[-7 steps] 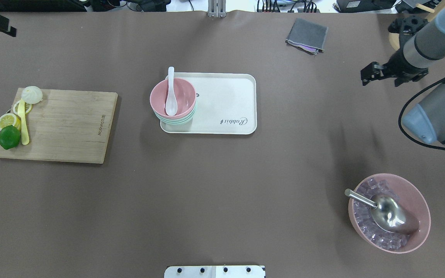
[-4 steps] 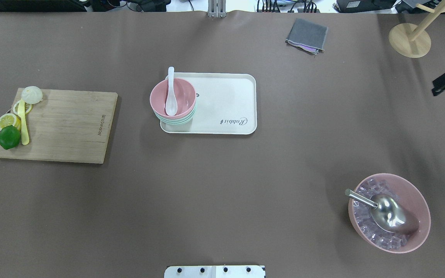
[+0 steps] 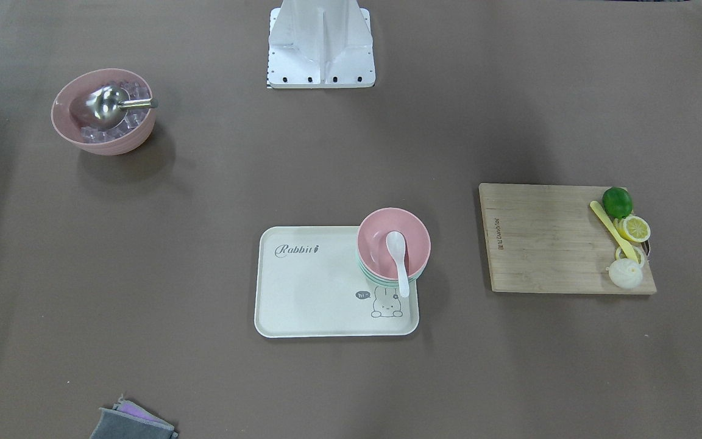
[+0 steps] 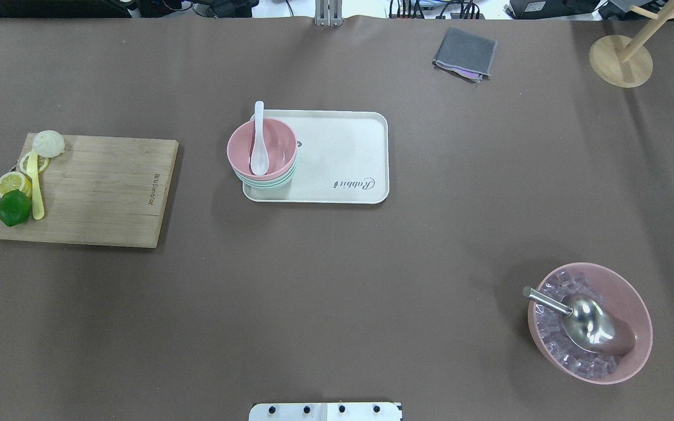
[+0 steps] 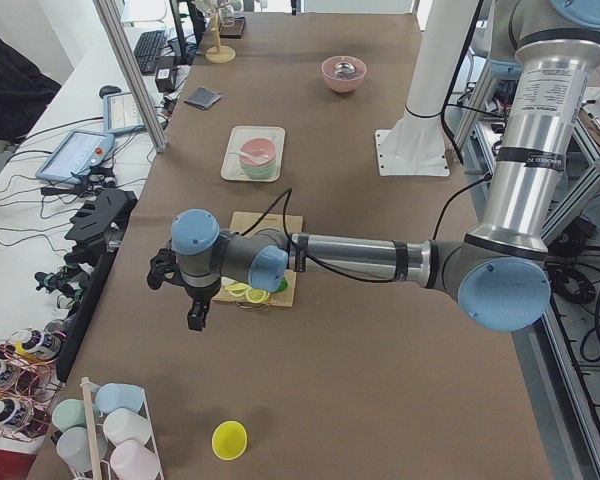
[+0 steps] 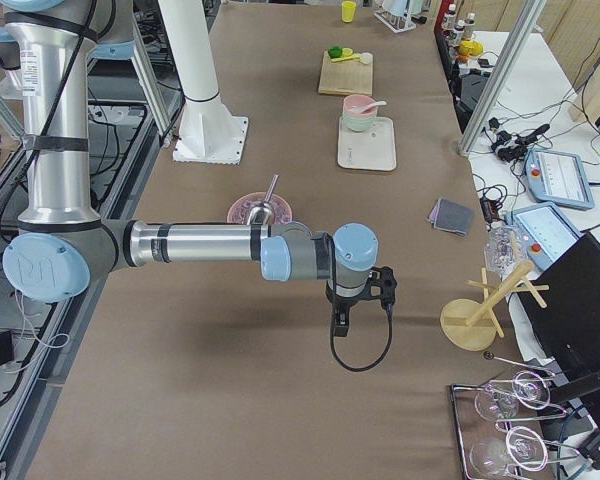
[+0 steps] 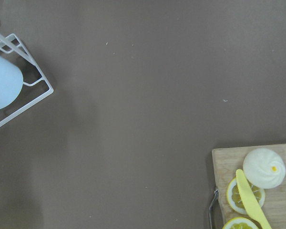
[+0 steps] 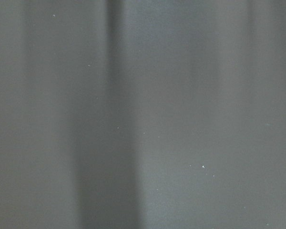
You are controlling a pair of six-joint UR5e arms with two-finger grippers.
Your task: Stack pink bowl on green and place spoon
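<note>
Now my right claw (image 6: 341,320) has left the overhead view and hangs over the brown bench (image 6: 230,390), spread or pressed I cannot tell, leaving the small pale pink plastic bowl (image 4: 279,146) nested on the mint-green plastic bowl stack (image 4: 268,182), milky-white soup spoon (image 4: 259,153) inside: seemingly done.

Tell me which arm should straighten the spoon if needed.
Likely left: the left gripper hangs by the cutting board beside the pink bowl and spoon; the right gripper is past the ice bowl.

"Rabbit" on the cream tray (image 3: 314,286)
</note>
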